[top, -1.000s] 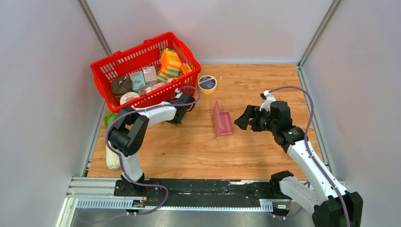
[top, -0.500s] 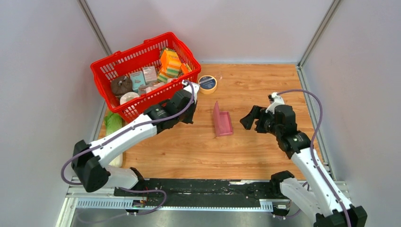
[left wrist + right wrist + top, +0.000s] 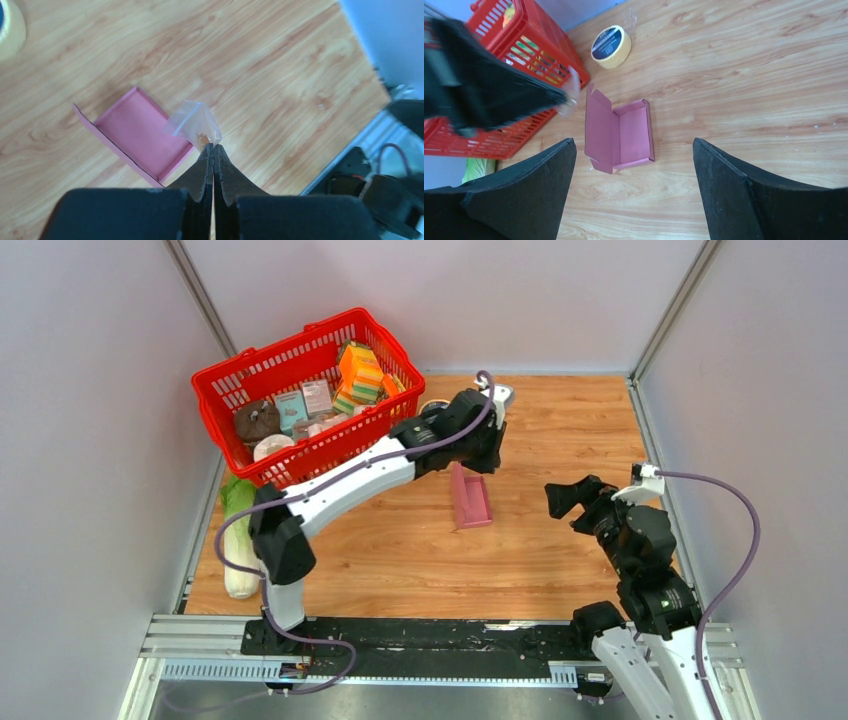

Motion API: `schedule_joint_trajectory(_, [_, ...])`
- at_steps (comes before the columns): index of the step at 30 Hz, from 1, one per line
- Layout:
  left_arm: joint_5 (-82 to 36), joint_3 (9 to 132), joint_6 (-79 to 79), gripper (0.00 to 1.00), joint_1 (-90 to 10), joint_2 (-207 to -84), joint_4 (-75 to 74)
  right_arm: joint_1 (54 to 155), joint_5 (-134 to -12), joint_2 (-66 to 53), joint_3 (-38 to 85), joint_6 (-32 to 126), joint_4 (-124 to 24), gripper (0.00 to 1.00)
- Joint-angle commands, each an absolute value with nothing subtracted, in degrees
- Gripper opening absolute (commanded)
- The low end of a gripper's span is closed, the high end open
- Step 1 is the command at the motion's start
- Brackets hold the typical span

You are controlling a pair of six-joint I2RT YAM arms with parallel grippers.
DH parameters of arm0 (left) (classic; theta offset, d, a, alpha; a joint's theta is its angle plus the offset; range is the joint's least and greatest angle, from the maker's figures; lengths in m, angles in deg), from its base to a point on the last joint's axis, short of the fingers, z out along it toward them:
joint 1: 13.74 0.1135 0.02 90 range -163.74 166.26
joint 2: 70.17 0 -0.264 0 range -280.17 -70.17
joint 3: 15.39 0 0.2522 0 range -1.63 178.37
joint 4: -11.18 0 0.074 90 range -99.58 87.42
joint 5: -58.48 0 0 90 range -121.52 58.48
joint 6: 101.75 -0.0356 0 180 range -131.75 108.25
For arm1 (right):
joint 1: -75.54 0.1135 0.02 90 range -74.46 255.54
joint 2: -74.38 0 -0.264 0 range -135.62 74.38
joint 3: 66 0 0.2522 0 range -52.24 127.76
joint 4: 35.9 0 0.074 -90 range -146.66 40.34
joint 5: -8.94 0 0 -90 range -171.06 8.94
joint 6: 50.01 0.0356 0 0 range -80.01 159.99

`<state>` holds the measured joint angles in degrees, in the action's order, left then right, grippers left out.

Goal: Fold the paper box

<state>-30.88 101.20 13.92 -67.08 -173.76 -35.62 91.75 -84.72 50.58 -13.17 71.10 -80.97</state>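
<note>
Left, the red basket (image 3: 272, 343) holds striped packs (image 3: 360, 375) and small cartons (image 3: 305, 405). Mid worktop (image 3: 560, 420), the paper box (image 3: 470, 498) lies open with its lid flap upright; the left gripper (image 3: 212, 146) is over its far end, jaws pinching a clear bag (image 3: 192, 120). Right, across bare wood, the right gripper (image 3: 568, 502) has its jaws spread.

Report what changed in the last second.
The left end effector swung from beside the basket to above the paper box, shut on a small clear bag. The right end effector, open, drew back toward its base. Paper box, tape roll and basket stayed put.
</note>
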Motion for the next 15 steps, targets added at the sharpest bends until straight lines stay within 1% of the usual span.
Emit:
schedule_joint_trajectory(1, [-37.67,108.4,17.42,0.0,-67.7,-180.2,-46.08,91.89,-89.31,52.84,-10.84,71.28,-82.71,0.9])
schedule_joint_trajectory(3, [-41.25,111.73,17.51,0.0,-68.06,-184.24,-48.8,91.89,-89.67,52.58,-11.54,71.27,-83.06,0.91])
schedule_joint_trajectory(6, [-44.78,113.33,17.16,0.0,-68.41,-187.94,-49.87,91.98,-88.88,51.7,-12.51,71.8,-82.27,0.92])
schedule_joint_trajectory(8, [-45.58,113.68,16.46,0.0,-68.41,-190.3,-49.52,91.8,-87.83,50.39,-13.48,72.33,-81.23,0.93])
schedule_joint_trajectory(10, [-46.37,115.35,15.67,0.0,-68.32,-191.98,-50.13,91.8,-86.6,49.25,-14.53,72.77,-80.08,0.96])
schedule_joint_trajectory(11, [-46.29,115.97,15.41,0.0,-68.32,-193.47,-50.48,91.8,-84.42,47.41,-14.53,72.77,-79.2,0.97])
schedule_joint_trajectory(15, [-46.81,118.7,15.05,0.01,-68.32,-196.21,-52.5,91.8,-82.38,42.83,-14.18,73.12,-79.02,0.97])
